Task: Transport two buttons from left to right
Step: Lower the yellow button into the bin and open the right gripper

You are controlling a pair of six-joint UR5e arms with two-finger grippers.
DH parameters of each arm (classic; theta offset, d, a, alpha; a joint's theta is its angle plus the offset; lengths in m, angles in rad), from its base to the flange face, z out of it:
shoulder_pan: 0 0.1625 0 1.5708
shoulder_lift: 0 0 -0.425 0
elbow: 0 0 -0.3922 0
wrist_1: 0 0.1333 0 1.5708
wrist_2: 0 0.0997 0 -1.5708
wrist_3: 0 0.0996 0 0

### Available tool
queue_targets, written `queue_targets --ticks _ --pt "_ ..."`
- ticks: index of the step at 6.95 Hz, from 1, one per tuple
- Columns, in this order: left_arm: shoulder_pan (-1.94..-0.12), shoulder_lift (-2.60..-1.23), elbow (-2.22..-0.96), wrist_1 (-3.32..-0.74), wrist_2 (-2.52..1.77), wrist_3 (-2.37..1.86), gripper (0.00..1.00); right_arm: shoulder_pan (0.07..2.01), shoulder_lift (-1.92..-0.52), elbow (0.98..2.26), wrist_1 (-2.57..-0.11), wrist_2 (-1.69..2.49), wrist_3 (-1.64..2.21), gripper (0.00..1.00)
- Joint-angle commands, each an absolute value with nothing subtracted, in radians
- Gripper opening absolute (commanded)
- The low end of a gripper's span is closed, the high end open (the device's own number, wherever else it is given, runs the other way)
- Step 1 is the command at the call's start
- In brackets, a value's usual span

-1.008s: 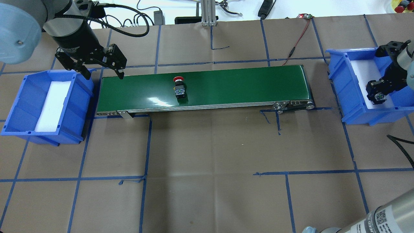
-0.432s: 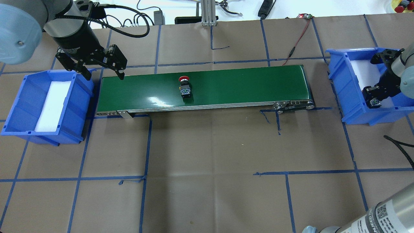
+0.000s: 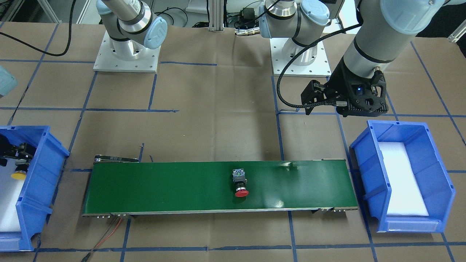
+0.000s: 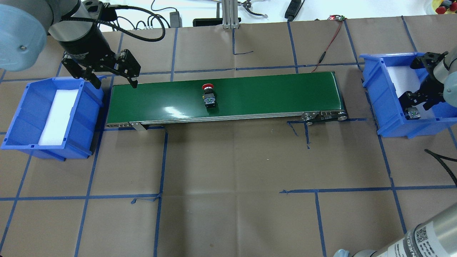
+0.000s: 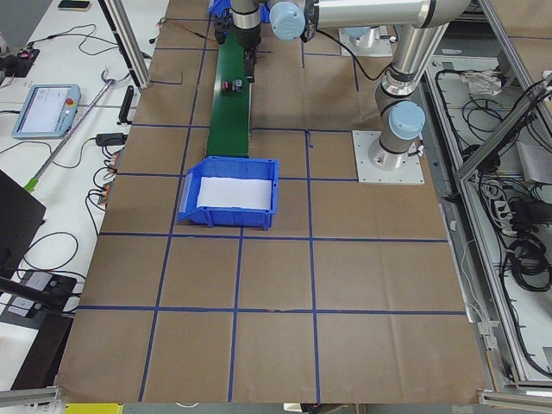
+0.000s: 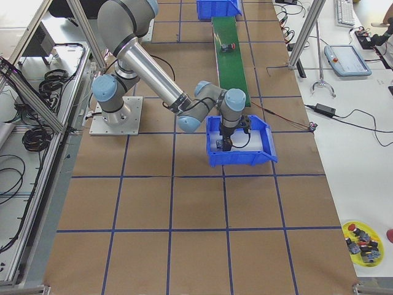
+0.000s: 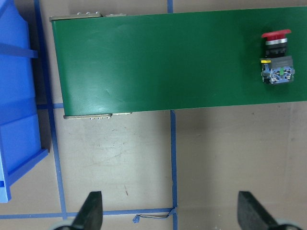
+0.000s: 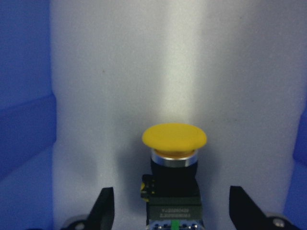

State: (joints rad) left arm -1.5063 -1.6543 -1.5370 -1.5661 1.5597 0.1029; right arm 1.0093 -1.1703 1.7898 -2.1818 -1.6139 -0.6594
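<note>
The red button [image 4: 209, 95] lies on the green conveyor belt [image 4: 271, 92], a little left of its middle; it also shows in the front view [image 3: 240, 182] and the left wrist view [image 7: 277, 56]. My left gripper [image 4: 115, 82] hovers open and empty by the belt's left end, its fingertips [image 7: 93, 211] wide apart. The yellow button [image 8: 174, 160] rests on white foam in the right blue bin [image 4: 378, 89]. My right gripper [image 8: 172, 211] is inside that bin, open, with its fingers either side of the button and clear of it. The yellow cap shows in the front view [image 3: 17, 175].
The left blue bin [image 4: 21, 117] holds only a white foam pad and stands beside the belt's left end. A red-black wire [image 4: 326, 46] runs to the belt's far right corner. Blue tape lines cross the brown table.
The red button has ridden the belt to the right. My right gripper has shifted slightly inside the right bin over the yellow button. The left gripper has stayed in place.
</note>
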Motion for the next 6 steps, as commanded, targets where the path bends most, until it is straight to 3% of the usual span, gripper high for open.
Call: queue_targets --ticks 1,3,6 --pt "-1.506 -1.654 -1.537 -1.566 1.560 0.103 1.00 1.011 -1.204 1.773 -2.177 -1.618 -0.658 0.97" --pt "-1.506 -1.651 -1.539 -1.566 1.562 0.103 1.00 1.019 -1.296 1.706 -2.146 -1.617 -0.597 0.99" --pt "-1.506 -1.652 -1.539 -1.566 1.563 0.103 1.00 1.074 -1.397 1.551 -1.901 -1.615 -0.429 1.00"
